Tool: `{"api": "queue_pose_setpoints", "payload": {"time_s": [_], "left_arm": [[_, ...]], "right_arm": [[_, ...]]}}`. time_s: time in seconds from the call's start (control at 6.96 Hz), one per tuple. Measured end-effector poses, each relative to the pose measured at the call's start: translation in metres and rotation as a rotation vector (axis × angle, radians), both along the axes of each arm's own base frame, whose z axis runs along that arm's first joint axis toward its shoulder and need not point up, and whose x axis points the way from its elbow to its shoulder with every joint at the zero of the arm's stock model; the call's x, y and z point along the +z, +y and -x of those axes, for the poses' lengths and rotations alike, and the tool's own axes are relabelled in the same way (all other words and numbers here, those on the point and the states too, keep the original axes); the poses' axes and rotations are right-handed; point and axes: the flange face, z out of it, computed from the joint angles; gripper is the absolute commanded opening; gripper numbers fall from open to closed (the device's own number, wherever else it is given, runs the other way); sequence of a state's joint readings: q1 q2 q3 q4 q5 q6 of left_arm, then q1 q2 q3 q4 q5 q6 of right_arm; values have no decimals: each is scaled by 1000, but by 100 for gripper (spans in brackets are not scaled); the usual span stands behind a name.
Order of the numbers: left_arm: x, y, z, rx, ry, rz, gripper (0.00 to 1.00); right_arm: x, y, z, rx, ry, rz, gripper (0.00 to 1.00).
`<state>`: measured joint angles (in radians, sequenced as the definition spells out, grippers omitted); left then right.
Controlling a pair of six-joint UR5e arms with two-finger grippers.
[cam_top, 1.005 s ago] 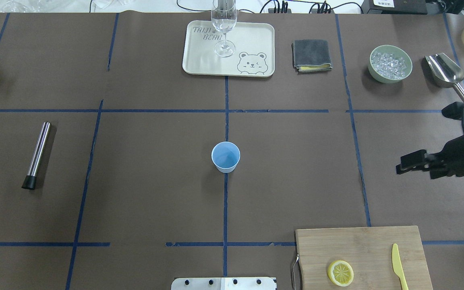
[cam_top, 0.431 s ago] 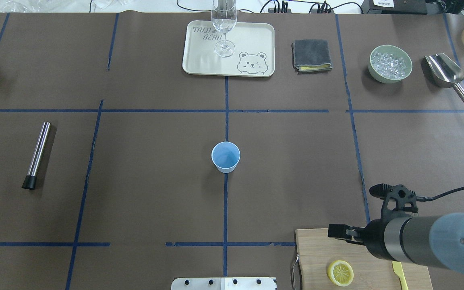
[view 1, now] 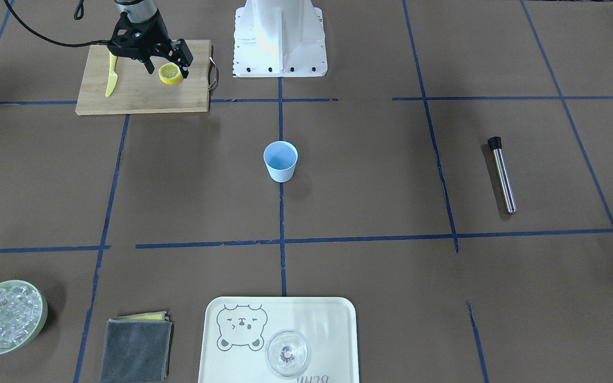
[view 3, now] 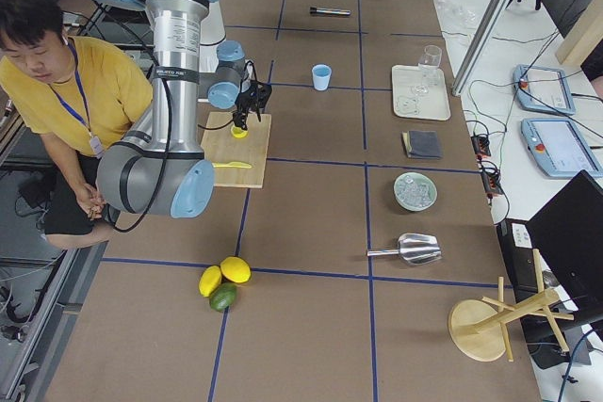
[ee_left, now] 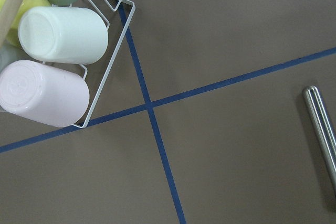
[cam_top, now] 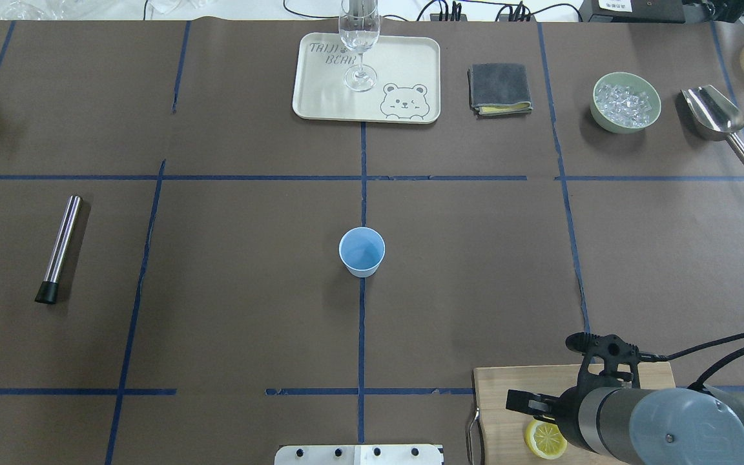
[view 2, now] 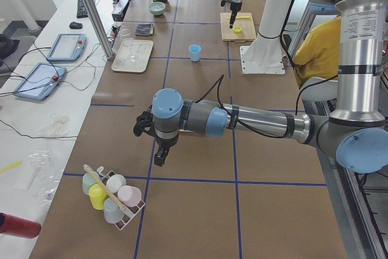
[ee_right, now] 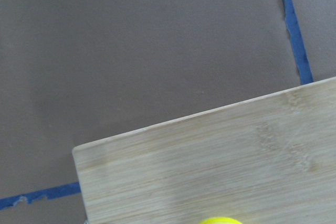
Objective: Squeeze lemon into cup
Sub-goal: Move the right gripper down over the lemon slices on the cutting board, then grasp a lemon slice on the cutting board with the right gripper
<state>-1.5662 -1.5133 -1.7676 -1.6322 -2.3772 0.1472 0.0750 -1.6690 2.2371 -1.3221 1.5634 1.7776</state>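
One lemon (view 1: 170, 74) slice lies flat on the wooden cutting board (view 1: 136, 98); it also shows in the overhead view (cam_top: 543, 439), half under my right arm. My right gripper (view 1: 168, 66) is open just above it, one finger on each side of the slice, not touching it. The light-blue cup (cam_top: 361, 252) stands upright and apart at the table's centre, also in the front view (view 1: 280, 160). In the right wrist view only the lemon's rim (ee_right: 220, 220) shows at the bottom edge. My left gripper (view 2: 159, 147) hangs over the table's far left end; I cannot tell whether it is open or shut.
A yellow plastic knife (view 1: 110, 80) lies on the board beside the slice. A steel tube (cam_top: 59, 248) lies at left. A tray (cam_top: 320, 103) with a glass (cam_top: 359, 45), a grey cloth (cam_top: 500, 88), an ice bowl (cam_top: 626, 102) and a scoop (cam_top: 717, 119) line the far side. A cup rack (view 2: 112, 198) stands near my left gripper.
My right arm has swung from the table's right side to over the cutting board, and its gripper has come down over the lemon slice. The cup has not moved.
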Motion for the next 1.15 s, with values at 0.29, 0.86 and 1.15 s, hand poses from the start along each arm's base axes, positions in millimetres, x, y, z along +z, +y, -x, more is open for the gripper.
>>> {"api": "queue_pose_setpoints", "payload": {"time_s": [0.29,0.86,1.15], "left_arm": [[0,0,0,1,4,0,100],[-1,3,-2,8,35,3,100],[-3,3,-2,7,36,-1,100]], "right_arm": [[12,12,13,-20,30,11,98],[17,25,18,-48,46,12,89],[20,27,19,-52,53,14,82]]}}
